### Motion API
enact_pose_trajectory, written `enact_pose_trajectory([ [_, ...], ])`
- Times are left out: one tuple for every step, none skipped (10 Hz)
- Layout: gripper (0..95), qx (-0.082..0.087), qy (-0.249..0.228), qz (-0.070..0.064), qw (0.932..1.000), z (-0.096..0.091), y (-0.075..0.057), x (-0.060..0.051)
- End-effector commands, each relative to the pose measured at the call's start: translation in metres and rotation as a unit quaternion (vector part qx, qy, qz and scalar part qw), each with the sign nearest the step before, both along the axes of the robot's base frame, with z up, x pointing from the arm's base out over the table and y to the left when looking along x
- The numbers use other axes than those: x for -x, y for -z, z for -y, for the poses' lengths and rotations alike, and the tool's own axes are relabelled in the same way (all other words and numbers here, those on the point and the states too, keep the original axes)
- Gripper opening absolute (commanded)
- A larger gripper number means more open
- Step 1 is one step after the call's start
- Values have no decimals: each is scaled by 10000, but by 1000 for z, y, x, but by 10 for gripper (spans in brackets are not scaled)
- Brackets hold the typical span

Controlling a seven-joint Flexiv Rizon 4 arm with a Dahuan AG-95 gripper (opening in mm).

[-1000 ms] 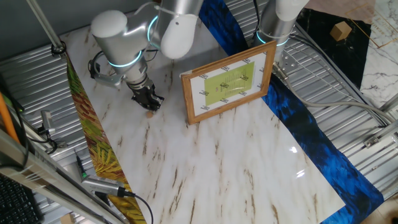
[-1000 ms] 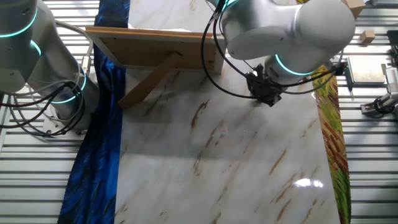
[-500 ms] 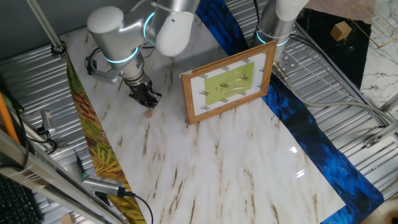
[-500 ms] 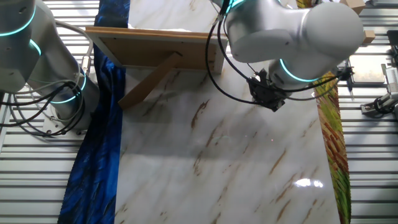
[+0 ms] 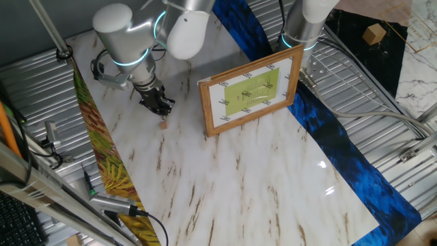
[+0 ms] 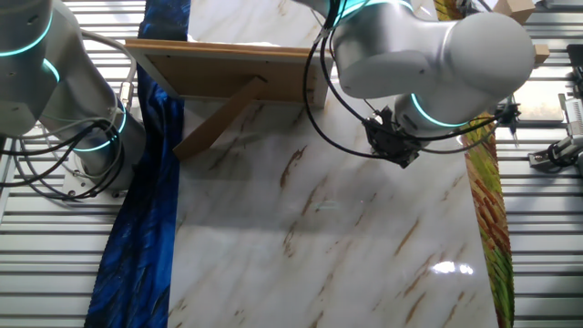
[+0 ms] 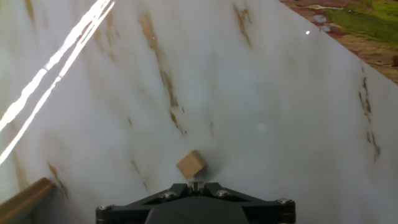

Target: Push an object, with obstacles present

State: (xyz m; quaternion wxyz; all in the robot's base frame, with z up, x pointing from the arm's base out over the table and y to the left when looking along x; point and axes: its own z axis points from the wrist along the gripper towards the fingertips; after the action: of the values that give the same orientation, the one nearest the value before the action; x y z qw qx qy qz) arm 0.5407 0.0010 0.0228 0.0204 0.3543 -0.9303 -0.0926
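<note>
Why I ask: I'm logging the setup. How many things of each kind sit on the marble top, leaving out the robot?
Nub: 1
Frame: 1
Total: 2

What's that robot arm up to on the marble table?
A single robot arm is nudging a tiny wooden block across the marble tabletop. Its gripper is down low, with the fingers closed together, and the block sits just ahead of the tip in the hand view. A standing picture frame with a yellow-green picture stands off to one side as an obstacle, clear of the block and gripper at this moment.
</note>
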Motion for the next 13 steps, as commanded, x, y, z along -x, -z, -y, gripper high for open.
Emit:
enact_pose_trajectory([
  [0, 21, 6, -8, 10000, -1, 0, -3],
  [0, 23, 3, -6, 10000, -3, 1, -7],
  [0, 17, -14, -3, 10000, -5, 2, -10],
  [0, 10, -55, 8, 10000, -7, 4, -14],
  [0, 8, -81, 14, 10000, -10, 4, -16],
  [0, 11, -90, 17, 10000, -14, 5, -18],
  [0, 14, -65, 15, 10000, -21, 5, -18],
  [0, 19, -33, 17, 10000, -26, 6, -17],
  [0, 21, -17, 15, 10000, -31, 7, -16],
  [0, 24, 5, 19, 10000, -36, 8, -15],
  [0, 25, 29, 18, 10000, -40, 9, -14],
  [0, 26, 44, 18, 10000, -43, 9, -12],
  [0, 24, 64, 15, 10000, -46, 10, -11],
])
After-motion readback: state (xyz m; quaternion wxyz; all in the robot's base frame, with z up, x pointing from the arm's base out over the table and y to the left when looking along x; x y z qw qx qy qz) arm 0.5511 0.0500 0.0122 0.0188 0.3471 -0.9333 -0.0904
